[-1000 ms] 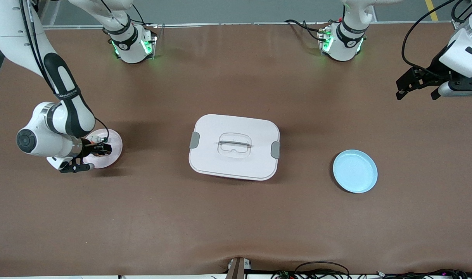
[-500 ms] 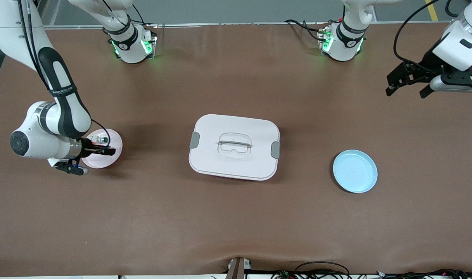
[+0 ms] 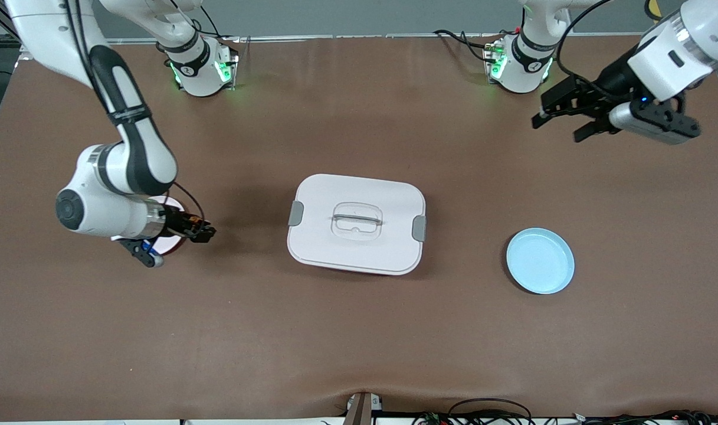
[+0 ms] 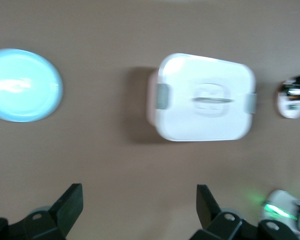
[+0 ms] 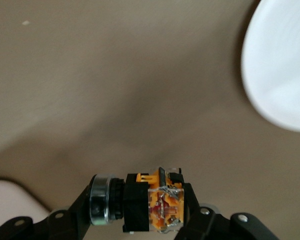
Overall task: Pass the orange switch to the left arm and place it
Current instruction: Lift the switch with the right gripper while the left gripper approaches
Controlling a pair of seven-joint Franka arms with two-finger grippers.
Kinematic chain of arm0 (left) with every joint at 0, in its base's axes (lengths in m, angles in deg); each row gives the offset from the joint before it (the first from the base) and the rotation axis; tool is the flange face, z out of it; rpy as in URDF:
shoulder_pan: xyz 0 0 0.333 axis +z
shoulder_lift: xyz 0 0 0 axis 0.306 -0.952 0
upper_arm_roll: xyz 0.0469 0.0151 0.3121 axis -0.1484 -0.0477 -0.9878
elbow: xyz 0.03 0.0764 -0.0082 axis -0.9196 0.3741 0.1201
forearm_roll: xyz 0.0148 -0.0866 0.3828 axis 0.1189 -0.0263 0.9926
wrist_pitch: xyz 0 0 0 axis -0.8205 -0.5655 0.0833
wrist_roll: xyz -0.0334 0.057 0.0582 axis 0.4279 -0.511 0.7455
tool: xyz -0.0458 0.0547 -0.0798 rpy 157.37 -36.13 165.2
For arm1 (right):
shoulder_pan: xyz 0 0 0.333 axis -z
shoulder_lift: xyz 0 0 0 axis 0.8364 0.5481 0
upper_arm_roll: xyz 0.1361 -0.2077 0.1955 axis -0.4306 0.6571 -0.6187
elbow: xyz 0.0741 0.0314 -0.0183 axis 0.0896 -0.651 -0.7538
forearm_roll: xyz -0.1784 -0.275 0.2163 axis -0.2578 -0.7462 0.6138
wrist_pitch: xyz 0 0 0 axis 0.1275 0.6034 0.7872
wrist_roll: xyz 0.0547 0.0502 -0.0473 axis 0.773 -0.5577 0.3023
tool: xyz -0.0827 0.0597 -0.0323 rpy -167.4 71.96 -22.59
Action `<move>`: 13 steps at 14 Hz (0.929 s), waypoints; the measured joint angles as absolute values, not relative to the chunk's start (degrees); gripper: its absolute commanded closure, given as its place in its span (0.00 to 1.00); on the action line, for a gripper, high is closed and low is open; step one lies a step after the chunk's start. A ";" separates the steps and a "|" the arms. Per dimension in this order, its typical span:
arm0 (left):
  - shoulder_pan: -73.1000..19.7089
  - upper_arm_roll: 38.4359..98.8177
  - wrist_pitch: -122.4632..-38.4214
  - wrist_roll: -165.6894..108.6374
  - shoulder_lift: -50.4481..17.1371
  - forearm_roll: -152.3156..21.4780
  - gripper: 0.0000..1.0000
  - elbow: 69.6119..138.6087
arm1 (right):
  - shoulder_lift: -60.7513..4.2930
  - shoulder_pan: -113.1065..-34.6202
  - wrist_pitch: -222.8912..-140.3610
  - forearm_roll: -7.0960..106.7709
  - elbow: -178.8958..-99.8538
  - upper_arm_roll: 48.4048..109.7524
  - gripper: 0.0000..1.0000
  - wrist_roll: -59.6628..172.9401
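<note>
Orange switch (image 5: 150,207) — clamped in right gripper (image 3: 200,231); no writing legible.

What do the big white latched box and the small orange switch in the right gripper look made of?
Big white latched box: apparently smooth moulded plastic, rounded corners, grey clip latches. Small orange switch in the right gripper: seemingly black and orange plastic with a shiny, probably metal, collar.

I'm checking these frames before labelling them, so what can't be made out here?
- Pink plate, front view: mostly covered by the right arm's wrist; whether anything lies on it cannot be seen.
- Orange switch, right wrist view: gripped by the right gripper; no writing on it is legible.
- Box, every view: lid on, contents hidden.
- Left gripper, left wrist view: open; its fingers are cut by the edge.
</note>
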State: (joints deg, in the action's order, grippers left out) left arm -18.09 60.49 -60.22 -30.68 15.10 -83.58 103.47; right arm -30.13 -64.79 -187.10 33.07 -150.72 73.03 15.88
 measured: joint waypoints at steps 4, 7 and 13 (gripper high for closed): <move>-19.06 64.63 -65.02 -30.49 9.56 -88.50 0.00 101.35 | -30.56 -70.57 -187.12 40.13 -147.14 73.01 1.00 4.04; -19.80 68.62 -69.68 -27.82 4.15 -92.00 0.00 99.12 | -30.55 -73.42 -187.11 43.68 -144.09 73.00 1.00 -3.97; -26.86 70.24 -82.78 -25.68 -4.35 -95.67 0.00 98.15 | -30.51 -77.44 -187.17 52.15 -138.09 73.03 1.00 -16.01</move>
